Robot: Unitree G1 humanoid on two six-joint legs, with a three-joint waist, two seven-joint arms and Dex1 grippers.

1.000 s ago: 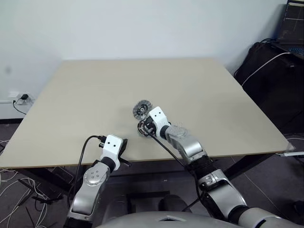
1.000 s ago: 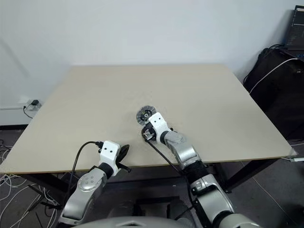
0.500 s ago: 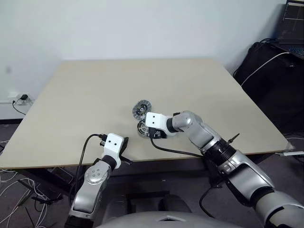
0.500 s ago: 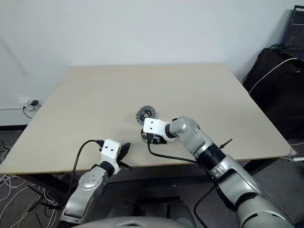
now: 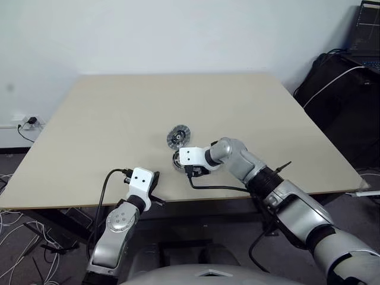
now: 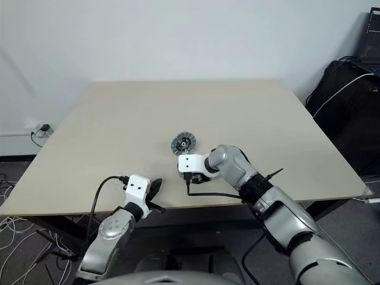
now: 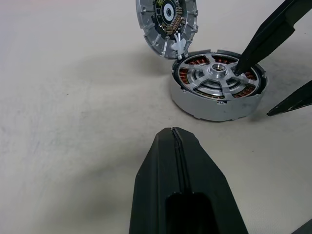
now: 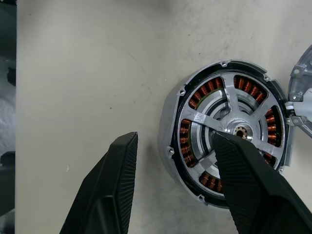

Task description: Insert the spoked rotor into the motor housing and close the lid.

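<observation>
A robot's right arm has swung over a small motor on a wide beige surface, its pincer now apart.

The surface (image 5: pixel 89 130) stands in a room with a pale wall (image 5: pixel 178 29); dark bags sit far right. Near the front edge, centre, lies the motor housing (image 8: pixel 229 131), with the spoked rotor (image 8: pixel 233 127) already seated over its copper windings. The lid (image 7: pixel 167 23) lies just beyond, touching the housing's far rim. A second ago the right pincer (image 8: pixel 175 185) was closed; it has since rolled over and spread, one finger above the hub, one beside the housing, holding nothing. Insertion looks done; closing the lid remains. The left pincer (image 7: pixel 176 146) waits closed, nearer and left.
</observation>
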